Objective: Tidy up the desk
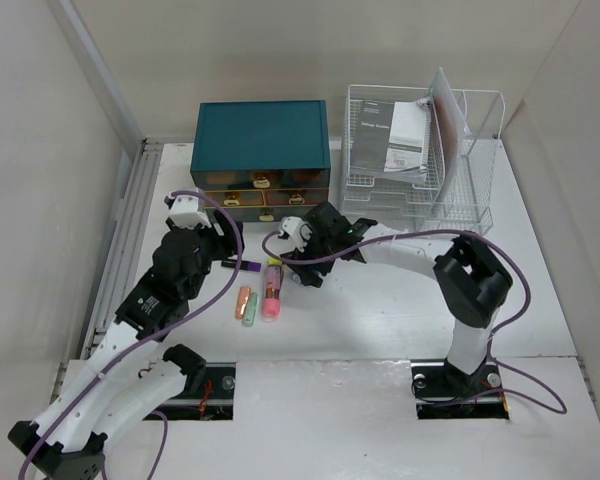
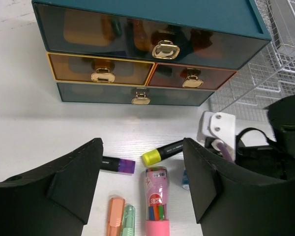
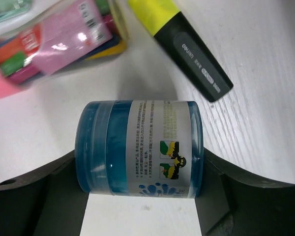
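The white desk (image 1: 380, 310) holds a cluster of pens near its middle. My right gripper (image 3: 140, 164) is shut on a blue jar (image 3: 137, 147) with a white label, lying on its side, a finger against each end. In the top view this gripper (image 1: 298, 268) is low beside a pink tube of pens (image 1: 272, 290). My left gripper (image 2: 142, 187) is open and empty, well above the pink tube (image 2: 157, 201), a yellow-capped highlighter (image 2: 162, 152) and a purple-capped marker (image 2: 119, 165). An orange highlighter (image 2: 115, 216) and a green one (image 2: 127, 219) lie side by side.
A teal drawer box (image 1: 263, 135) with gold handles stands at the back, all its drawers (image 2: 152, 44) closed. A white wire rack (image 1: 420, 150) holding papers stands to its right. Walls close in the left and right sides.
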Robot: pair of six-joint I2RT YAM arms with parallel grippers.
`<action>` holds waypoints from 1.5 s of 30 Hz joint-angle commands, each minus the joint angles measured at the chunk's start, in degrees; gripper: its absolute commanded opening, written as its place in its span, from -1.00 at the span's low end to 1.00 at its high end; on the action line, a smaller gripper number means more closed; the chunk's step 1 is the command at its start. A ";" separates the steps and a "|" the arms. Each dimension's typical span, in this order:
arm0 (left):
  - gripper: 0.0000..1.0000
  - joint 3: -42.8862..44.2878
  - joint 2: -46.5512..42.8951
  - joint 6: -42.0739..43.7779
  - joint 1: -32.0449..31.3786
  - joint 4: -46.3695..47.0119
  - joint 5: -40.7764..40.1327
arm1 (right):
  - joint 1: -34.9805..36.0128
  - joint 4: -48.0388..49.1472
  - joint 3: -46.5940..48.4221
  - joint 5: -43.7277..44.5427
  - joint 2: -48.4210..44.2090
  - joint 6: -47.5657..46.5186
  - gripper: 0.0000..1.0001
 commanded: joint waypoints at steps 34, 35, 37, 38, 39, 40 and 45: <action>0.23 16.20 40.51 2.18 1.97 22.39 -8.27 | -16.28 -5.61 17.68 -1.14 -32.32 6.56 -1.00; 0.23 16.20 41.12 2.87 1.97 22.39 -8.27 | -16.29 -5.61 17.68 -1.14 -32.32 6.56 -1.00; 0.23 16.73 41.92 3.58 1.97 22.92 -8.97 | -16.29 -5.09 17.68 -1.14 -32.32 7.08 -1.00; 0.20 17.25 42.53 3.58 1.97 22.92 -8.97 | -16.29 -5.09 17.68 -1.14 -32.32 7.08 -1.00; 0.20 17.26 43.05 3.58 2.49 22.92 -9.49 | -16.29 -5.09 17.68 -1.67 -32.32 7.08 -1.00; 0.20 17.26 43.06 3.58 2.50 22.92 -9.50 | -16.29 -5.09 17.68 -1.67 -32.32 7.08 -1.00; 0.07 18.49 44.82 3.58 3.02 23.97 -9.50 | -16.29 -5.09 17.15 -2.20 -31.79 7.08 -1.00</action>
